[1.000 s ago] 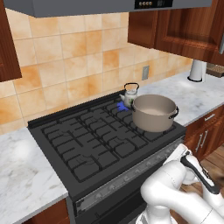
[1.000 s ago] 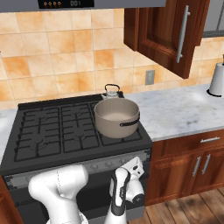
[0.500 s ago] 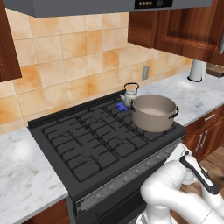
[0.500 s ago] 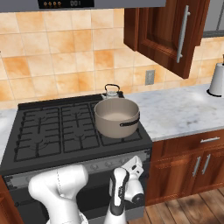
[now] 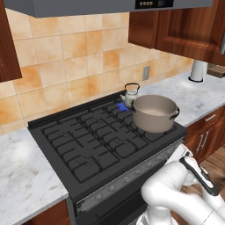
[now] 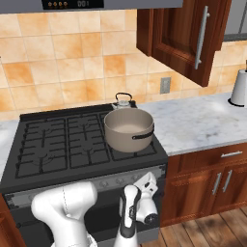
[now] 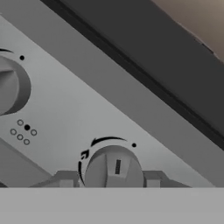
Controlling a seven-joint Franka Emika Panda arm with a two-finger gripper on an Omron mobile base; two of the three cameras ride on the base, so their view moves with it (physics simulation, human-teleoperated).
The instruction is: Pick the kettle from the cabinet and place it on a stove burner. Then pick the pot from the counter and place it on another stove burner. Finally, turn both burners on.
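Note:
The small leafy-print kettle [image 5: 130, 94] [image 6: 122, 101] stands on the rear right burner, and a blue flame [image 5: 122, 107] shows at its base. In front of it the wide grey pot [image 5: 154, 113] [image 6: 129, 128] sits on the front right burner of the black range [image 5: 88, 140] [image 6: 58, 140]. My gripper [image 5: 183, 152] [image 6: 149, 176] [image 7: 109, 177] is low at the range's front panel. In the hand view its two tips flank a silver knob [image 7: 113, 168], close against its sides. Whether they press on it is unclear.
A second knob [image 7: 11, 87] sits further along the panel. The reddish-brown cabinet [image 6: 188, 34] hangs above the white marble counter [image 6: 202, 120], where a paper-towel roll [image 6: 239, 87] [image 5: 198, 70] stands at the far right. Wooden drawers flank the range.

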